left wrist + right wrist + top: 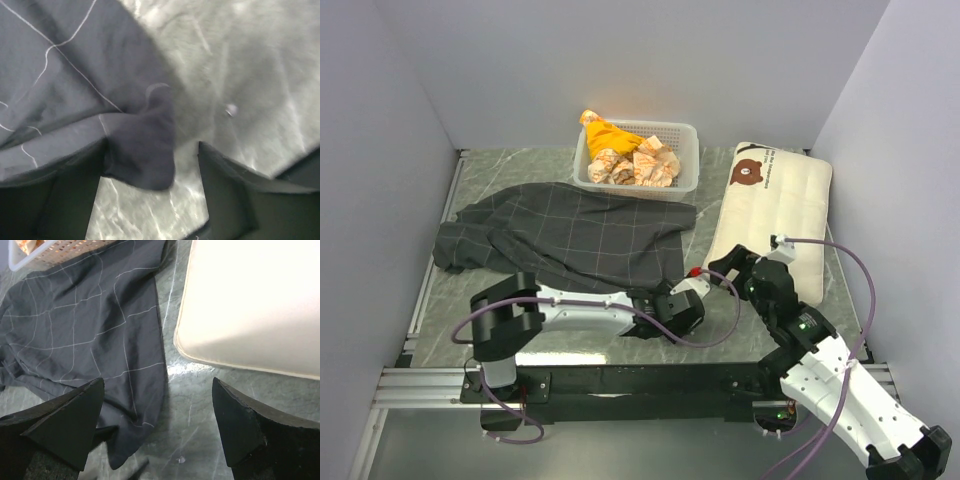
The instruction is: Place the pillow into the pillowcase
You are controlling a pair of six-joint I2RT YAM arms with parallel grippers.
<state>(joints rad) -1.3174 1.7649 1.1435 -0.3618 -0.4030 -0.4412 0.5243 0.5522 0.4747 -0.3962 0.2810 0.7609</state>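
The dark grey checked pillowcase (560,235) lies crumpled on the table's left and middle. The cream pillow (775,215) with a bear face lies flat at the right. My left gripper (688,285) is open, low over the pillowcase's near right corner. In the left wrist view that corner (142,155) lies between the open jaws (150,195), close to the left finger (65,200). My right gripper (740,262) is open and empty just off the pillow's near left corner. The right wrist view (157,425) shows the pillow (255,305) ahead right and the pillowcase (85,325) ahead left.
A white basket (638,155) of orange and patterned cloths stands at the back middle, touching the pillowcase's far edge; it shows in the right wrist view too (50,252). A strip of bare marble table (695,240) lies between pillowcase and pillow. Walls close in on three sides.
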